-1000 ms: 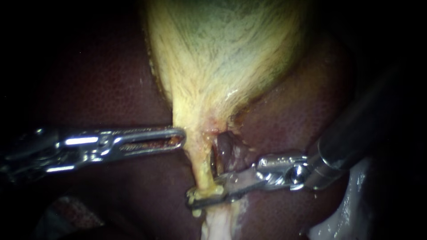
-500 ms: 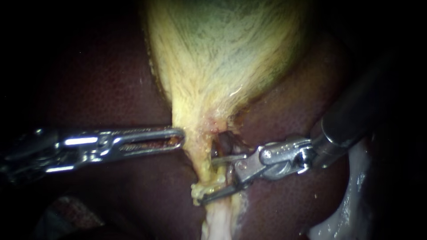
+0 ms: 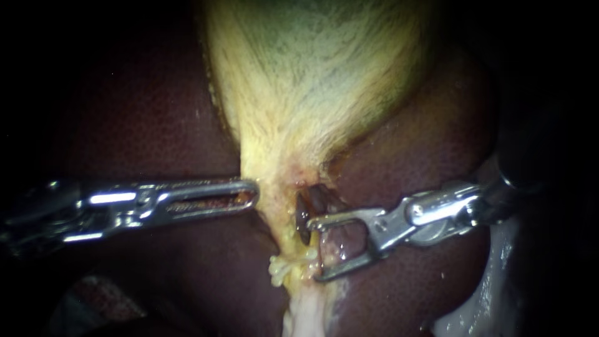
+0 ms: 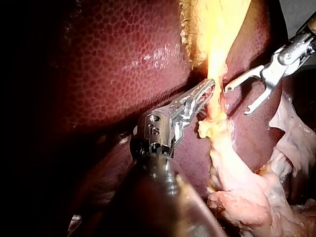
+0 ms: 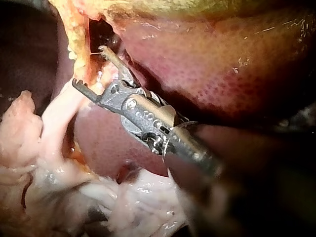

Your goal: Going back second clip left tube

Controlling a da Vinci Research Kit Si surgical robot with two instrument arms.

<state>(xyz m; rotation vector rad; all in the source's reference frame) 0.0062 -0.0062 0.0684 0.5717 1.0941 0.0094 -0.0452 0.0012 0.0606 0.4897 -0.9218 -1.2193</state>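
Note:
The yellow gallbladder (image 3: 312,81) narrows to a tube (image 3: 281,231) running down over the dark liver (image 3: 156,125). A bunched yellow ridge (image 3: 284,265) crosses the tube; I cannot make out a clip on it. My left instrument (image 3: 253,193) reaches in level, its jaws shut on the tube's left edge (image 4: 211,91). My right instrument (image 3: 314,249) stands just right of the tube, its forked jaws open and empty, framing pink tissue (image 3: 340,243). In the right wrist view those jaws (image 5: 89,65) gape beside the tube (image 5: 76,34).
A dark opening (image 3: 312,203) lies beside the tube, just above the right jaws. Pale loose tissue (image 3: 474,312) sits at the lower right, and also beneath the tube (image 4: 247,197). Liver surrounds the field on both sides.
The right instrument's jaws, closed across the tube a second ago, have opened and drawn back to the right. The left instrument has held still.

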